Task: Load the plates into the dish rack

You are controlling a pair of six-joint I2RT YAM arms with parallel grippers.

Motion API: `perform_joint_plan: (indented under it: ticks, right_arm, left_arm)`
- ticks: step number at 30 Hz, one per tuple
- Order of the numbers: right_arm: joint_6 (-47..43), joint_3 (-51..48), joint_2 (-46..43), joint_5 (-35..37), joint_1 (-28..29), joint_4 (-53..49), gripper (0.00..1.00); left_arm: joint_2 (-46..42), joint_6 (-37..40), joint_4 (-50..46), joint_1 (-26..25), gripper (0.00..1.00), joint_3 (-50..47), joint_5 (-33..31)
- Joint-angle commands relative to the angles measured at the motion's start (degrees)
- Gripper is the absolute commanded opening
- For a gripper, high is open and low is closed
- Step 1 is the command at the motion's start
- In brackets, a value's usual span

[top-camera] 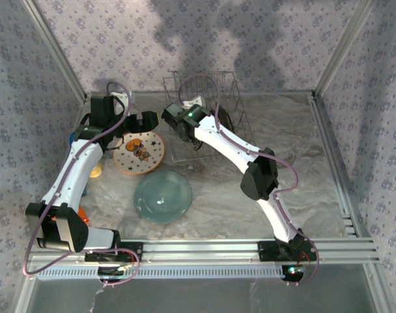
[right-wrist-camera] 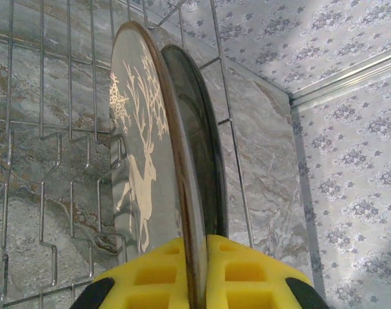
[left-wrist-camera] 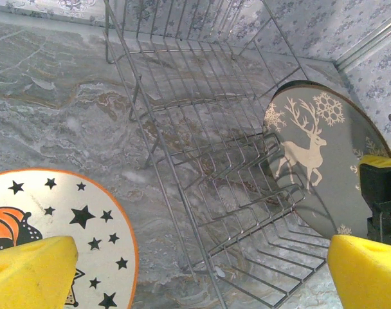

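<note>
Yellow fingers (right-wrist-camera: 237, 273) of the right gripper (right-wrist-camera: 194, 265) are clamped on the rim of the deer plate (right-wrist-camera: 141, 161), 1 finger on each face. The plate stands on edge inside the dish rack (left-wrist-camera: 202, 161), face to face with the black plate (right-wrist-camera: 199, 129), which is just behind it and almost touching.

The left gripper (left-wrist-camera: 195, 277) hangs with its 2 fingers (left-wrist-camera: 28, 270) wide apart and nothing between them. It is near the rack's left side and over the edge of the star plate (top-camera: 139, 153). That plate lies flat on the table (top-camera: 296, 143), and the teal plate (top-camera: 163, 197) lies flat just in front of it, toward the arm bases.

By my reading the step in hand is seating the deer plate, the 2nd of 4, with the black one already racked. The next move calls for the lower rim to settle between 2 prongs before the grip lets go. After that comes a straight pull-back that nudges neither upright plate. The left arm looks placed to take the star plate next, and a flat plate will need a finger worked under its rim.

From the right wrist, the fingers cover the part of the rim they grip, and the black plate is mostly hidden behind the deer plate. No view shows whether the deer plate's bottom edge sits in a slot. From above, the right arm covers most of both racked plates. The left wrist view cuts off the star plate.
</note>
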Motion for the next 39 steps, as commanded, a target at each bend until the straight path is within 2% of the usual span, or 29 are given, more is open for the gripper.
perform_joint_plan:
  ticks: [1,15,25,39]
  right_arm:
    - [0.32,-1.08,0.62,1.18,-0.03,-3.22,0.0]
    - [1.73,-3.28,1.68,-3.69,-0.56,-1.21,0.0]
    - [0.94,-2.25,1.11,-4.28,-0.09,-0.55,0.18]
    - [-1.12,1.97,-0.33,-3.44,1.37,-0.64,0.26]
  left_arm:
    - [0.33,0.28,0.35,0.23,0.99,0.26,1.19]
    - [0.21,0.41,0.27,0.2,1.0,0.27,1.22]
    - [0.19,0.49,0.2,0.24,0.99,0.26,1.02]
    - [0.24,0.52,0.1,0.22,0.99,0.41,0.84]
